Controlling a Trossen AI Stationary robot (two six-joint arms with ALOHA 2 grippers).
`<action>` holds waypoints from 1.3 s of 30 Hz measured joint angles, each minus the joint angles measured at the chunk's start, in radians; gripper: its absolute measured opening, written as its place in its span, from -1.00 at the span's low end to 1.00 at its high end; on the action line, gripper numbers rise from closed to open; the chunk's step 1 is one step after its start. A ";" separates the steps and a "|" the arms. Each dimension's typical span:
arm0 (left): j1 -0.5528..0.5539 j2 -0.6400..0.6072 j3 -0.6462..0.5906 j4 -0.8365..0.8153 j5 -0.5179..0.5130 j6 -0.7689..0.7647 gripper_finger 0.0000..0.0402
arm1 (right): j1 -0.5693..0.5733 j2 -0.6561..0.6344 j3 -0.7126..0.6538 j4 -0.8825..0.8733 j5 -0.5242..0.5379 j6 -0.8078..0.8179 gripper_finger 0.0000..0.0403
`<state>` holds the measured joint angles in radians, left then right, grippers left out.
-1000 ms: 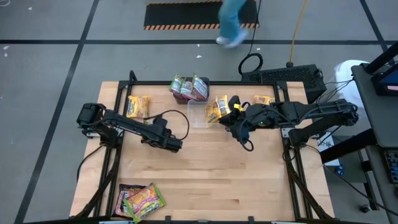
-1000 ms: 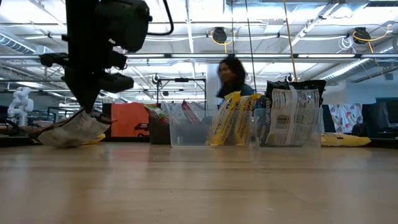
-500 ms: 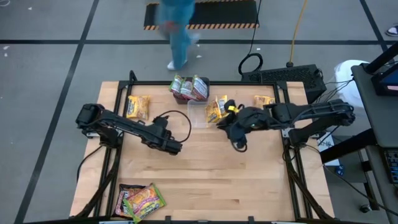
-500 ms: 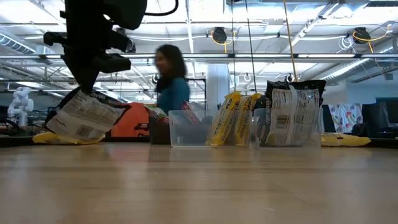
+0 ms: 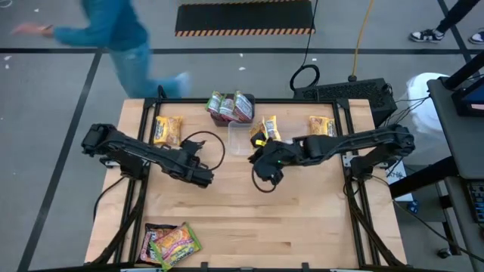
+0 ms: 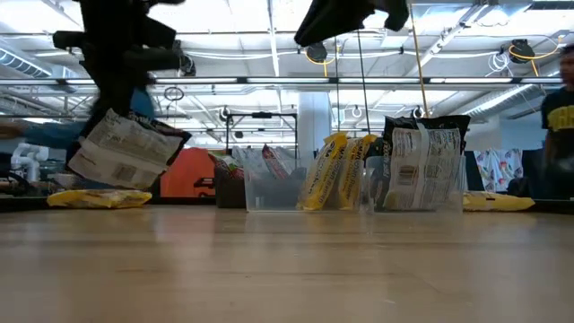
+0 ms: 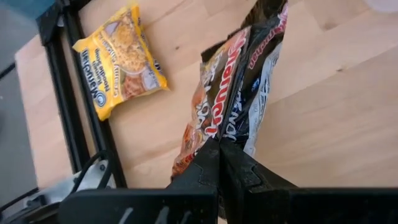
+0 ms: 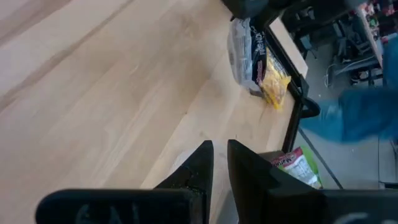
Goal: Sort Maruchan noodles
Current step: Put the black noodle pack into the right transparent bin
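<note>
One dark brown-black packet (image 7: 239,93) hangs edge-up, long axis sloping toward the table, pinched in the closed left gripper (image 7: 219,149) above the yellow packet (image 7: 121,59), now higher than before, while the right gripper (image 8: 220,151), slightly parted and empty, has moved toward centre.

Person in blue (image 5: 113,34) beyond the table (image 5: 249,219); clear tub (image 5: 240,137)

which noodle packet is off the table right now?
The dark brown-black packet, pinched at one edge by the left gripper and hanging clear of the table. The yellow packet beside it lies flat on the wood.
</note>
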<state>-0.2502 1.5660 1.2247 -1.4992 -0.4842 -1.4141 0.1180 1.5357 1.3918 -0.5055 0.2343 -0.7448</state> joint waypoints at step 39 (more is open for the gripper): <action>-0.177 -0.206 0.000 0.258 0.040 0.277 -1.00 | -0.061 0.247 -0.001 0.478 -0.103 -0.126 -0.53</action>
<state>-0.4276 1.3602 1.2247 -1.2413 -0.4446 -1.1375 0.0566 1.7828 1.3911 -0.0271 0.1316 -0.8710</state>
